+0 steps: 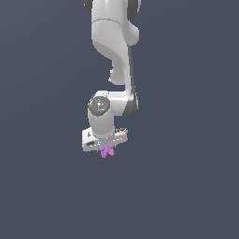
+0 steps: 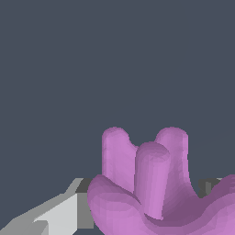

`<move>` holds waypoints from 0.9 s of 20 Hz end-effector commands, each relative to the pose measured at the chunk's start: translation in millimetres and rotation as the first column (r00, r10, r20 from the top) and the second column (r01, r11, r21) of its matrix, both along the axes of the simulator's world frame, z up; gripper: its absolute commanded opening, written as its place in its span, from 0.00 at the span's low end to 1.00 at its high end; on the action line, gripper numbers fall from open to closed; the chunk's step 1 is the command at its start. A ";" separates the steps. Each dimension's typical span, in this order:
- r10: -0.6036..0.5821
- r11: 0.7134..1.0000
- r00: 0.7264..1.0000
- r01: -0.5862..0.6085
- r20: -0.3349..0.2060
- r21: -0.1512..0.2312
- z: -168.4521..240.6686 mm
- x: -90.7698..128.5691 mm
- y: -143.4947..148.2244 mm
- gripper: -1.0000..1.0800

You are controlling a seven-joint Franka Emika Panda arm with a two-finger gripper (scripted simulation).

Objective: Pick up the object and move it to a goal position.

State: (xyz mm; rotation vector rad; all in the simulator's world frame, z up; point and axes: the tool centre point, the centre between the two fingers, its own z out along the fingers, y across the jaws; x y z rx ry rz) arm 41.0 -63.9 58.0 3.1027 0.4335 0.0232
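A white Franka Panda arm reaches down from the top of the exterior view against a plain, dark slate-blue backdrop, its wrist bent so that the claw points downward. A small pink-purple object pokes out directly beneath the claw's broad white body and is clearly narrower than it; only the lower lobes show from this angle, the rest hidden behind the claw. No edge of any surface can be made out, so whether the object is raised or resting cannot be told. The wrist view shows the object close up: three rounded, finger-like lobes rising from a swollen, lumpy base with a hollow at its centre. One pale grey fingertip sits just beside the base, touching or nearly touching it, and a darker sliver of the opposite finger shows on the far side. The claw appears narrowed around the object, holding it between its fingers.
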 end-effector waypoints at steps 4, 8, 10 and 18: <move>-0.052 0.999 0.998 0.053 0.025 -0.007 30.1 1.1 18.6 0.00; -0.104 0.994 0.993 0.105 0.048 -0.014 59.2 2.1 36.7 0.00; -0.133 0.991 0.989 0.134 0.061 -0.017 75.5 2.9 46.9 0.00; -0.243 0.969 0.963 0.247 0.113 -0.026 138.2 7.0 86.6 0.00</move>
